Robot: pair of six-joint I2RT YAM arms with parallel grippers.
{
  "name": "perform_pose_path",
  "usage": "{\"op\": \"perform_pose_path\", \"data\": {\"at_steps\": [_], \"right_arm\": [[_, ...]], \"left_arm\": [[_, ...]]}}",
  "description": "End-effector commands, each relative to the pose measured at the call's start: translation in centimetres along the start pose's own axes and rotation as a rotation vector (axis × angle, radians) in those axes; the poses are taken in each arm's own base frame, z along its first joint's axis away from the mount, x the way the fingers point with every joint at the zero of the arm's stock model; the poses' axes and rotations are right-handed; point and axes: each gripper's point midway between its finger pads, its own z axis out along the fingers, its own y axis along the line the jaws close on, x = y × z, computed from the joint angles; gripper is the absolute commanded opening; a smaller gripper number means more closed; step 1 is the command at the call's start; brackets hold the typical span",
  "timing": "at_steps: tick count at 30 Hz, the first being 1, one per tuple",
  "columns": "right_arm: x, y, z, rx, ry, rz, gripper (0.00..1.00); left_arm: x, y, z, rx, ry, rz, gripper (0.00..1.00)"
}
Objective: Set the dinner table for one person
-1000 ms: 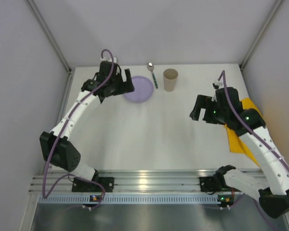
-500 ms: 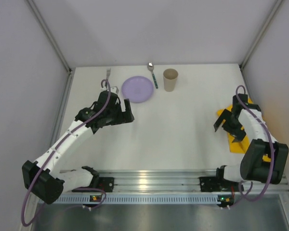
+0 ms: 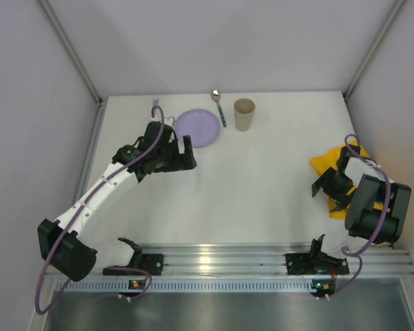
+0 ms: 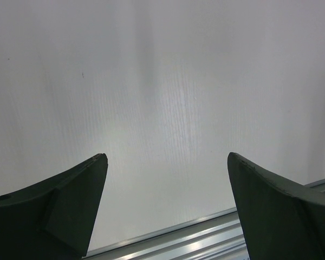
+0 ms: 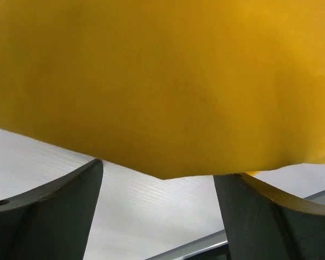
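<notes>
The white dinner table (image 3: 262, 193) carries a purple plate (image 3: 199, 127), a spoon (image 3: 219, 107), a tan cup (image 3: 243, 114) and a fork (image 3: 154, 105) along its far side. My left gripper (image 3: 186, 153) is open and empty just in front of the plate; its wrist view shows bare tabletop between the fingers (image 4: 166, 157). My right gripper (image 3: 322, 185) is open at the edge of the bunched yellow placemat (image 3: 333, 163) on the right. In the right wrist view the placemat (image 5: 162, 81) fills the upper part and overhangs the open gripper (image 5: 160, 169).
A silver rail (image 3: 214, 258) runs along the near edge and also shows in the left wrist view (image 4: 206, 241). Pale walls close in the left, far and right sides. The right arm is folded tightly near the right wall.
The left gripper has moved back from the plate. The right arm has folded further in, and the placemat's far end is now bunched up beside the right gripper.
</notes>
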Motion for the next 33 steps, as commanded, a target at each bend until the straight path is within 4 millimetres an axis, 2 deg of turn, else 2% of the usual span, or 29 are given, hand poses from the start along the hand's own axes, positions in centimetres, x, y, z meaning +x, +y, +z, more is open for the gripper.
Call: {"op": "perform_pose_path", "data": {"at_steps": [1, 4, 6, 9, 12, 16, 18, 19, 23, 24, 26, 27, 29, 30, 33], "right_arm": [[-1.4, -0.9, 1.8, 0.039, -0.033, 0.083, 0.82], [-2.1, -1.0, 1.1, 0.029, -0.061, 0.08, 0.82], [-3.0, -0.8, -0.4, 0.007, -0.102, 0.071, 0.84], [-3.5, -1.7, -2.0, 0.039, -0.147, 0.053, 0.86], [-3.4, -2.4, -2.0, 0.067, -0.149, 0.057, 0.87], [-4.0, -1.5, -2.6, 0.018, -0.179, 0.077, 0.88], [-4.2, -1.6, -1.9, 0.03, -0.175, 0.084, 0.89], [-4.3, -1.6, -1.5, 0.033, -0.166, 0.092, 0.88], [-3.5, -1.8, 1.4, 0.016, -0.085, 0.148, 0.82], [-3.7, -1.6, 1.9, -0.007, -0.08, 0.17, 0.77], [-3.1, -1.6, 2.8, -0.015, -0.05, 0.192, 0.72], [-3.4, -1.4, 3.2, -0.026, -0.053, 0.2, 0.63], [-3.0, -1.6, 3.8, -0.017, -0.036, 0.199, 0.53], [-3.0, -1.5, 4.0, -0.023, -0.035, 0.202, 0.36], [-3.0, -1.5, 4.0, -0.026, -0.032, 0.199, 0.14]], "left_arm": [[-1.1, -0.9, -1.0, 0.024, -0.018, 0.028, 0.97], [-1.1, -0.8, -1.2, 0.019, -0.021, 0.019, 0.97], [-1.1, -0.7, -1.5, 0.017, -0.03, 0.011, 0.97], [-0.7, -0.5, -1.5, 0.013, -0.025, -0.004, 0.97], [-0.1, -0.4, -1.3, 0.014, -0.001, -0.007, 0.96], [-0.7, -0.7, -1.5, 0.009, 0.008, 0.018, 0.96], [-0.9, -0.8, -1.1, -0.001, 0.025, 0.03, 0.96], [-1.6, -1.1, -1.3, 0.006, 0.013, 0.039, 0.96], [-2.2, -2.3, -1.0, 0.032, 0.039, 0.041, 0.95], [-2.3, -2.5, -1.0, 0.036, 0.039, 0.042, 0.95], [-2.4, -3.1, -1.0, 0.043, 0.041, 0.044, 0.95], [-2.3, -3.3, -1.0, 0.044, 0.046, 0.043, 0.95], [-2.0, -3.6, -0.8, 0.043, 0.058, 0.052, 0.95], [-1.9, -3.6, -0.9, 0.036, 0.061, 0.054, 0.94], [-1.3, -3.9, -0.7, 0.035, 0.075, 0.058, 0.94]]}}
